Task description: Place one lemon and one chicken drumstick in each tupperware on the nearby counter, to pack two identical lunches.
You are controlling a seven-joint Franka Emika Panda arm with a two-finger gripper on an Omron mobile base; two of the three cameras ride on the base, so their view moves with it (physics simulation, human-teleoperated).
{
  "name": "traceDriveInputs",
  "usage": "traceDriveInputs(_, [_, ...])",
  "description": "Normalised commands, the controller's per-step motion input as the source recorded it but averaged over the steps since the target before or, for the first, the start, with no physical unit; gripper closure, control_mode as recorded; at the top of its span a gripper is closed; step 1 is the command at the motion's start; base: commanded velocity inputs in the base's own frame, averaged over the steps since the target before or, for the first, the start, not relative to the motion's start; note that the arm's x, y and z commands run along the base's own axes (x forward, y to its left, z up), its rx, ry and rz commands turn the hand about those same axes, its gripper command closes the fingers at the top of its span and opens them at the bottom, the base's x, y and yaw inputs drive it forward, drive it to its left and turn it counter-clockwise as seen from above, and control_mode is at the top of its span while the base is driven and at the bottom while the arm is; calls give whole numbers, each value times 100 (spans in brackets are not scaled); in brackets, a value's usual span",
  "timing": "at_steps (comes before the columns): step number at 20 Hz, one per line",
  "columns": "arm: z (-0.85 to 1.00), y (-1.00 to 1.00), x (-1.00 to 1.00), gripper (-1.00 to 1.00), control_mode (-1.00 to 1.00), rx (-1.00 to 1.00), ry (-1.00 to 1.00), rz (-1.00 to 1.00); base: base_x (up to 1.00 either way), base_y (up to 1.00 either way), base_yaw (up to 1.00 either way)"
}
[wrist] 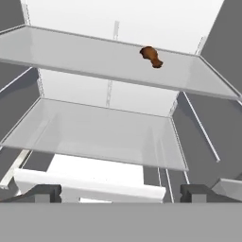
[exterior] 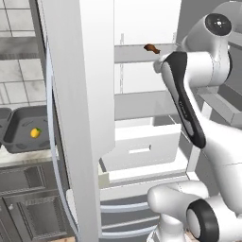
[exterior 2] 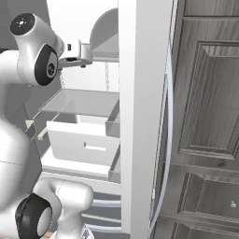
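Note:
One chicken drumstick (wrist: pixel 151 56), small and reddish-brown, lies near the back right of the upper glass shelf (wrist: pixel 71 56) inside the open fridge; it is also seen as the drumstick (exterior: pixel 150 47) just left of my arm. My gripper (wrist: pixel 120 194) is open and empty, its fingertips (wrist: pixel 45 193) wide apart, still well in front of and about level with the drumstick. To the left, a dark grey tupperware (exterior: pixel 19 124) stands on the pale counter (exterior: pixel 19 157) with a lemon (exterior: pixel 35 133) in it. The corner of a second tupperware (exterior: pixel 3 119) shows at the left edge.
The open fridge door (exterior: pixel 80 118) stands tall between the fridge interior and the counter. A lower glass shelf (wrist: pixel 94 132) and a white drawer (exterior: pixel 142 146) sit below the drumstick's shelf. Dark panelled cabinets (exterior 2: pixel 205 93) rise on the right.

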Motion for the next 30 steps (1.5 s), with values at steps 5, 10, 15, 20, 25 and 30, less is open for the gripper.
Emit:
traceDriveInputs(5, [0, -2, 48, -100, -100, 0, -12, 0, 0, 0, 0])
traceDriveInputs(10, [0, -13, 47, -100, -100, 0, -1, 0, 0, 0, 0])
traceDriveInputs(15, [0, -19, 50, -100, -100, 0, 0, 0, 0, 0, 0])
traceDriveInputs(20, [0, -11, 54, -100, -100, 0, 0, 0, 0, 0, 0])
traceDriveInputs(25, [0, -2, 53, -100, -100, 0, 0, 0, 0, 0, 0])
traceDriveInputs(30, [0, -5, 53, -100, -100, 0, 3, 0, 0, 0, 0])
